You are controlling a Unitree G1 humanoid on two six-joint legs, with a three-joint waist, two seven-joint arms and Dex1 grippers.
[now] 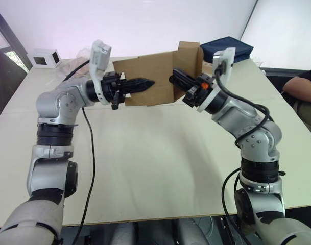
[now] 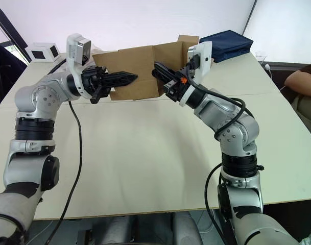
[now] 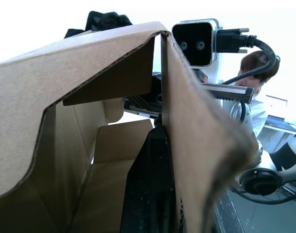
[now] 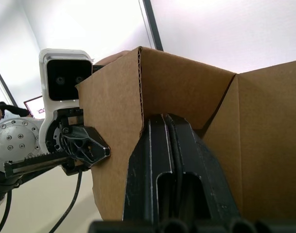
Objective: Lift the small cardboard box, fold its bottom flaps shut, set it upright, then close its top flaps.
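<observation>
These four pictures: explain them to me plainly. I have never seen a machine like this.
It is a two-armed humanoid robot at a pale table. Two pictures come from cameras in its head, looking down over its arms. The other two come from cameras on its wrists, looking along each claw. Both claws are at a small cardboard box with its flaps open, held above the table: the left claw shut on a cardboard panel, the right claw shut with nothing between its fingers. Behind lie a small white box and a dark blue bag. A person's arm rests at the right edge.

- The small cardboard box (image 1: 150, 76) is matt brown corrugated card, fluting visible along cut edges.
- The table (image 1: 160, 168) looks smooth, matt, pale.
- The right gripper (image 1: 176, 78) has black, slightly glossy plastic-looking fingers.
- The far blue bundle (image 1: 226, 49) looks like cloth.
</observation>
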